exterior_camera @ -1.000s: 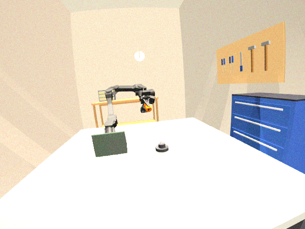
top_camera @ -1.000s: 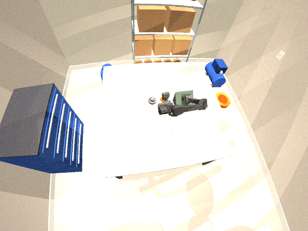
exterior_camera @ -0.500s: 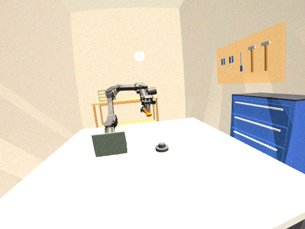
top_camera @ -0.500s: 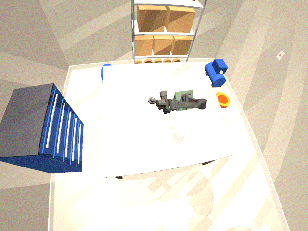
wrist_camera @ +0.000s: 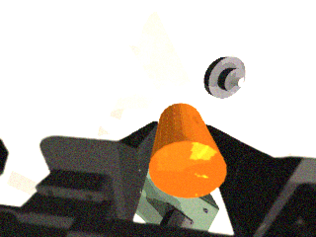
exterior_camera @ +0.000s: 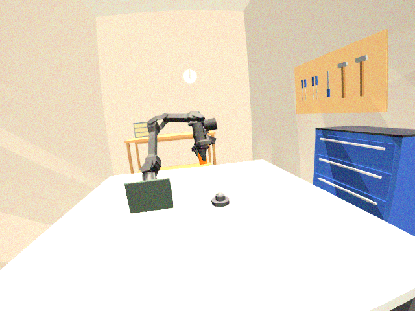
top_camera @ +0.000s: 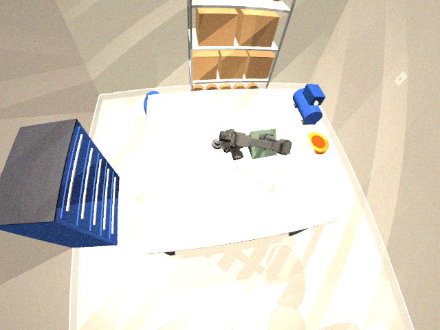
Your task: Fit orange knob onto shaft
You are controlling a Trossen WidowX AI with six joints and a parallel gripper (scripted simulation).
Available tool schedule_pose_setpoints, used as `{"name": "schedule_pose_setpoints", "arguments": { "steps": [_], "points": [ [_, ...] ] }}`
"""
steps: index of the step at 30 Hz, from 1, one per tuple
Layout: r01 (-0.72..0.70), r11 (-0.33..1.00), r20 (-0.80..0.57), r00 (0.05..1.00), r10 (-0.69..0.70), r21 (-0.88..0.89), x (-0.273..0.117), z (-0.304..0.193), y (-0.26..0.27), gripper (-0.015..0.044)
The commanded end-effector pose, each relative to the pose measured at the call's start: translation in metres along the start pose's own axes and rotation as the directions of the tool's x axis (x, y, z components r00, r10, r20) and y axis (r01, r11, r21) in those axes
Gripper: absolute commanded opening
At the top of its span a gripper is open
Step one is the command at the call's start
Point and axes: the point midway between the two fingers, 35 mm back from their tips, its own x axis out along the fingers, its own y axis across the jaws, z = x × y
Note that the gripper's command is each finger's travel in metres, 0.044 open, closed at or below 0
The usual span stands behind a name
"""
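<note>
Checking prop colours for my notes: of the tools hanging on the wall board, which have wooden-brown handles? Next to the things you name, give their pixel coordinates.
The two hammers (exterior_camera: pixel 342 81) (exterior_camera: pixel 361 78), rightmost on the board (exterior_camera: pixel 379 73); the other tools show blue handles.

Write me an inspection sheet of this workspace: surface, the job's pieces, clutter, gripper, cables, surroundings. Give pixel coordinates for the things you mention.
Surface: white, flat tabletop (top_camera: pixel 199 199) (exterior_camera: pixel 214 254).
Job's things: orange tapered cylindrical knob (exterior_camera: pixel 201 158) (wrist_camera: pixel 185 148), held above the tabletop; round grey pedestal (top_camera: pixel 216 144) (exterior_camera: pixel 220 201) (wrist_camera: pixel 215 87), its shaft bare.
Clutter: green rectangular panel (top_camera: pixel 263 152) (exterior_camera: pixel 149 195) near the arm; purpose unclear.
Gripper: black two-fingered gripper (exterior_camera: pixel 201 157) (wrist_camera: pixel 180 127), shut on the knob.
Cables: nothing seen.
Surroundings: blue metal drawer cabinet (top_camera: pixel 35 170) (exterior_camera: pixel 351 161); brown pegboard (exterior_camera: pixel 379 73) with tools.
</note>
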Motion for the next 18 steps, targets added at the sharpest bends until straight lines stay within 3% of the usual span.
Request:
{"name": "schedule_pose_setpoints", "arguments": {
  "steps": [1,8,18],
  "points": [
    [-0.101,0.995,0.003,0.995,0.101,-0.001,0.009,0.000,-0.001,0.0000],
    [-0.280,0.960,0.005,0.960,0.280,-0.001,0.025,0.000,-0.002,0.0000],
    [-0.276,0.961,0.006,0.961,0.276,-0.003,0.060,0.007,0.004,0.0000]
  ]
}}
